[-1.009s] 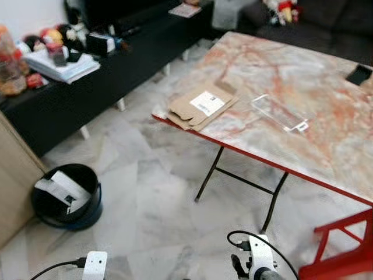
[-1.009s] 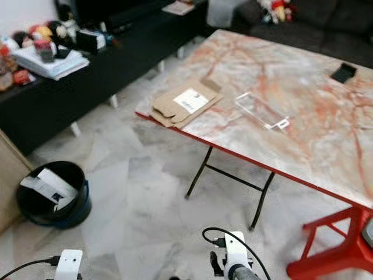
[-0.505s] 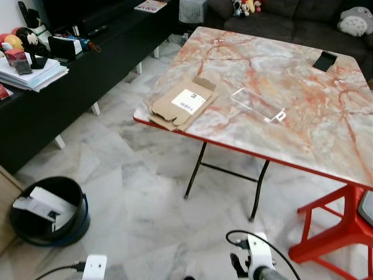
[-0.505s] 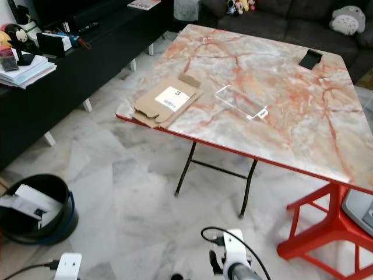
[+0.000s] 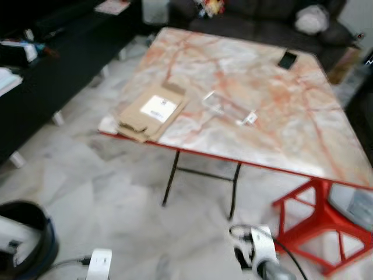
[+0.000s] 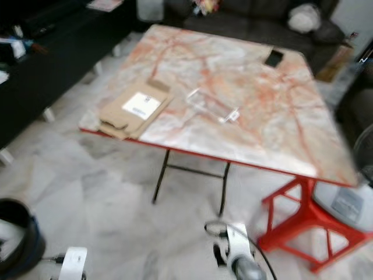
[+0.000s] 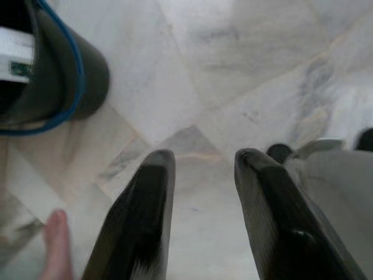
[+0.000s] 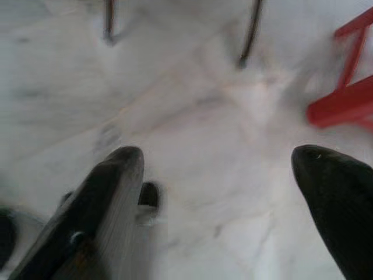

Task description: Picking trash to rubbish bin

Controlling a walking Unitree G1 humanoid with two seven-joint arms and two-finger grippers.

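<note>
A flattened cardboard box (image 5: pixel 148 111) with a white label lies at the near left corner of the marble table (image 5: pixel 291 134). A clear plastic package (image 5: pixel 229 108) lies beside it toward the table's middle. The black rubbish bin (image 5: pixel 23 239) with a blue band stands on the floor at the lower left, with white trash inside (image 7: pixel 14 55). Both arms hang low in front of me. My left gripper (image 7: pixel 204 156) is open above the floor tiles near the bin (image 7: pixel 52 70). My right gripper (image 8: pixel 218 154) is wide open over the floor, holding nothing.
The table stands on thin black legs (image 8: pixel 252 32). A black phone (image 5: pixel 287 59) lies at its far side. A dark sofa (image 5: pixel 262 23) is behind, a black bench (image 5: pixel 35 76) at left, a grey-white appliance (image 6: pixel 349 201) at right. Part of a bare foot (image 7: pixel 55 239) is near my left gripper.
The camera has swung to the right: the table now sits in the middle and the bin has slid to the lower left edge. Nothing on the table moved. The picture is blurred.
</note>
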